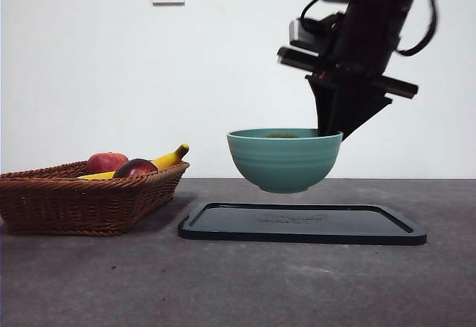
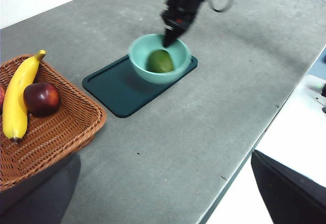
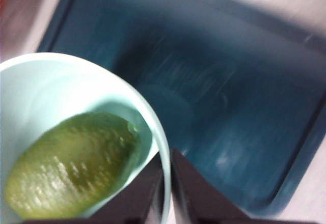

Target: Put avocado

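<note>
1. front view: the bowl [image 1: 284, 159] hangs in the air just above the tray [image 1: 301, 225], not touching it. the right gripper [image 1: 332, 122] comes down from above and meets the bowl's rim on the side away from the basket [image 1: 89, 197]. only a dull green sliver of the avocado [image 1: 282, 135] shows over the rim. the basket, well apart from the bowl, holds a red apple [image 1: 105, 162], a dark red fruit [image 1: 135, 168] and a banana [image 1: 167, 158].

2. left wrist view: avocado lies inside the bowl, which is over the tray's end farther from the basket. left gripper's own jaws are not seen here; only a dark shape at a corner, so its state cannot be told.

3. right wrist view: blurred. the two jaws are closed down on the bowl's rim, one inside, one outside, a thin gap filled by the wall. avocado rests in the bowl just beside the inner jaw.

4. progress, judged: fruit is already in the bowl; setting the bowl on the tray and letting go looks left.
</note>
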Motion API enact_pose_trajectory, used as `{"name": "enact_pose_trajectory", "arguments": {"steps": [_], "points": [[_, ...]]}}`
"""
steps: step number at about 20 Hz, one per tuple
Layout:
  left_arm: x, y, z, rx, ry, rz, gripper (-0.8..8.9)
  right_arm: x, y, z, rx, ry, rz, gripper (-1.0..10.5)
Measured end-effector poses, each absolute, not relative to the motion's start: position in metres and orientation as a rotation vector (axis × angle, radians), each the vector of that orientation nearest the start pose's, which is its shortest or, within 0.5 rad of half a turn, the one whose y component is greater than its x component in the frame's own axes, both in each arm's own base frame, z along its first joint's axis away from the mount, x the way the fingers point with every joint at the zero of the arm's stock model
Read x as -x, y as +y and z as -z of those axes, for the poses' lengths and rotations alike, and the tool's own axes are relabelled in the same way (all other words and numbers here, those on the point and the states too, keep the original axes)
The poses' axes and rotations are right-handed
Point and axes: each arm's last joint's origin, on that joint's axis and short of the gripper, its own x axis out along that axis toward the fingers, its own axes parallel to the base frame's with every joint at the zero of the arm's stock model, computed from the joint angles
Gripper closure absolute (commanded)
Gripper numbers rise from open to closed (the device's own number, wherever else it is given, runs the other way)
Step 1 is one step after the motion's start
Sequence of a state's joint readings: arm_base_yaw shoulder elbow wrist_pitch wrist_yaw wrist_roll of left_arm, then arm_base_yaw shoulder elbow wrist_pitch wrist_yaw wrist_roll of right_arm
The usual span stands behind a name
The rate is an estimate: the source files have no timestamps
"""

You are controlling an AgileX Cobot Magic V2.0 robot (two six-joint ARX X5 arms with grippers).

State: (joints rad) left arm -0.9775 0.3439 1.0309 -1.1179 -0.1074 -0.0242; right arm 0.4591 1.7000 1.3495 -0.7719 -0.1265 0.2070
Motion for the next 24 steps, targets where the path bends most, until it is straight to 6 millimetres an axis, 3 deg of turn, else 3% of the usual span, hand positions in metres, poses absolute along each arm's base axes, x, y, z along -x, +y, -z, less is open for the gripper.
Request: {"name": "enact_pose_trajectory", "arguments": {"steps": [3,5,8,14,16,18,20,22,24], "points": [[-0.008,-0.007,-0.354,-0.207,0.391,0.851,2.51,-0.349,0.159,-0.240,-0.010,1.199,-0.359,9.4],[-0.008,-0.007,-0.354,-0.207,0.391,0.851,2.51,-0.362,0.162,-0.229,-0.010,1.221,-0.349,9.4],[-0.008,-0.007,-0.354,-0.208,0.392,0.851,2.51,-0.367,0.160,-0.217,-0.004,1.254,-0.328,9.4],[-0.008,-0.006,-0.352,-0.217,0.407,0.850,2.51,-0.366,0.159,-0.216,0.010,1.267,-0.311,9.4],[-0.008,-0.006,-0.352,-0.217,0.407,0.850,2.51,-0.366,0.159,-0.216,0.009,1.267,-0.312,8.4],[-0.008,-0.006,-0.352,-0.217,0.407,0.850,2.51,-0.366,0.160,-0.216,0.009,1.266,-0.312,5.8],[-0.008,-0.006,-0.352,-0.217,0.407,0.850,2.51,-0.366,0.159,-0.218,0.019,1.259,-0.260,5.3],[-0.008,-0.006,-0.352,-0.221,0.413,0.849,2.51,-0.367,0.154,-0.236,0.031,1.220,-0.196,4.3],[-0.008,-0.006,-0.350,-0.229,0.427,0.848,2.51,-0.355,0.147,-0.291,0.025,1.107,-0.181,4.0]]}}
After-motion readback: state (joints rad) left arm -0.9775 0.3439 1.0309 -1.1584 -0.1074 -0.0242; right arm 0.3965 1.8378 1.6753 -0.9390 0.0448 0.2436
